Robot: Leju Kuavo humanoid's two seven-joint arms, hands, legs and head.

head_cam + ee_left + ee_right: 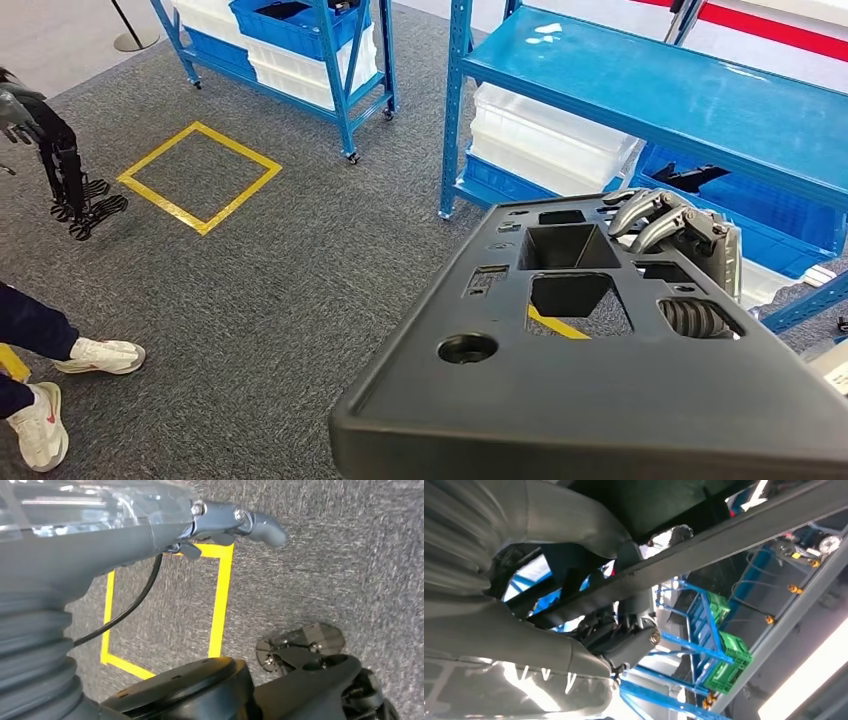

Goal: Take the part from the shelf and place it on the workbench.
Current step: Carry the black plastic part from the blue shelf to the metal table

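The part (560,390) is a large dark grey plastic panel with several cut-outs, held up close in front of me in the head view. My right hand (668,222) grips its far right edge, fingers curled over the rim, and its ribbed wrist cover shows through a cut-out. In the right wrist view the part's dark underside (684,560) crosses in front of my right hand (624,645). My left hand (16,108) holds nothing. Seen from the left wrist, the left hand (150,535) hangs over the carpet with a finger stretched out.
A blue shelf (640,95) with white and blue bins stands right behind the part, and a second blue shelf (330,60) at the back. A yellow square (200,175) marks the grey carpet. A black robot (85,210) and a person's feet (100,355) are at the left.
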